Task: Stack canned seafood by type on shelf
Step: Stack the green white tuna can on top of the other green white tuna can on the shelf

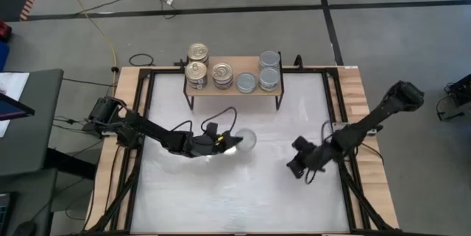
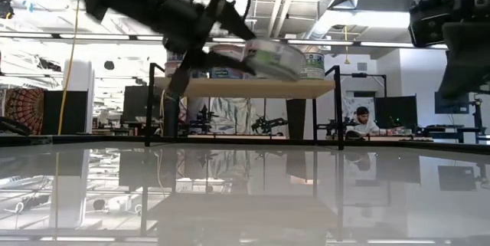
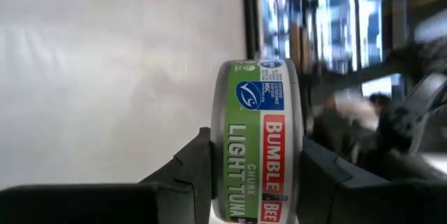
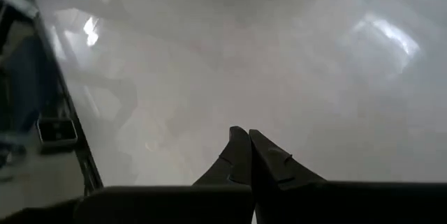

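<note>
The light-wood shelf point(image 1: 234, 89) stands at the table's far edge. Gold-lidded cans point(image 1: 197, 70) stand on its left part and silver-lidded cans point(image 1: 269, 79) on its right. My left gripper point(image 1: 231, 144) is shut on one more can point(image 1: 246, 139), silver-lidded with a green label point(image 3: 244, 147), over the table's middle on the near side of the shelf. In the low view this can point(image 2: 269, 57) hangs at about shelf-top height. My right gripper point(image 1: 296, 168), shut and holding nothing point(image 4: 248, 139), hovers over the white tabletop at the right. My left gripper pinches the can across its two flat ends, one finger point(image 3: 194, 168) on one end and the other finger point(image 3: 318, 175) on the opposite end, with the labelled wall point(image 3: 255, 168) between them. The fingers come almost level from the table's left. The can is lifted clear and slightly tilted.
Black frame rails point(image 1: 144, 111) and cables run along the table's left and right sides. Bare white tabletop point(image 1: 235, 192) lies between and on the near side of the arms. A person point(image 2: 360, 119) sits in the room beyond the table.
</note>
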Tool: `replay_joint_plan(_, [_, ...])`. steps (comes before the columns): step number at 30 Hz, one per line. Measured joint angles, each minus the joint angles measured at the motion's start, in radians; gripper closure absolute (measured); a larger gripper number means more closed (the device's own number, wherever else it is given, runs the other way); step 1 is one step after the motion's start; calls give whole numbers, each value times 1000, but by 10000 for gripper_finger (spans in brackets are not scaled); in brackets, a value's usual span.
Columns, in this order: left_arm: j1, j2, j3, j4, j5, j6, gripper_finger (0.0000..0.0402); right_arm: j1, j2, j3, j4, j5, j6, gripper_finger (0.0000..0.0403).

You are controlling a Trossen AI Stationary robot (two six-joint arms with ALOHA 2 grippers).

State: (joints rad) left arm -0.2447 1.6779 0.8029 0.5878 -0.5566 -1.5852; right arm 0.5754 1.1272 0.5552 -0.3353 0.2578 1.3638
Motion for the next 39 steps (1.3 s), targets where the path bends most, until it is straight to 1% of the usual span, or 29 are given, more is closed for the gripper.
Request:
replay_joint_plan(4, [2, 7, 169, -240, -192, 12, 270, -86, -220, -108, -19, -78, -191, 387])
replay_joint_plan(7, [9, 36, 312, -376, -331, 14, 270, -130, -387, -162, -84, -109, -268, 387])
replay_joint_plan(9, [17, 76, 403, -394, -410, 52, 270, -152, -482, -183, -153, -138, -301, 387])
replay_joint_plan(11, [25, 127, 490, -392, -442, 102, 270, -171, -563, -191, -224, -157, -331, 387])
replay_joint_plan(15, [43, 245, 653, -395, -562, 133, 270, -197, -673, -191, -303, -172, -374, 387])
replay_joint_plan(17, [55, 286, 705, -398, -623, 123, 270, -203, -711, -191, -308, -177, -391, 387])
replay_joint_plan(20, [72, 302, 739, -396, -673, 97, 270, -202, -741, -191, -319, -184, -394, 387])
replay_joint_plan(25, [90, 299, 741, -399, -738, 34, 266, -167, -756, -191, -331, -193, -398, 387])
replay_joint_plan(31, [144, 299, 741, -422, -750, -80, 264, -114, -755, -191, -339, -193, -370, 387])
replay_joint_plan(39, [204, 299, 741, -421, -750, -77, 261, -69, -755, -191, -340, -192, -344, 387])
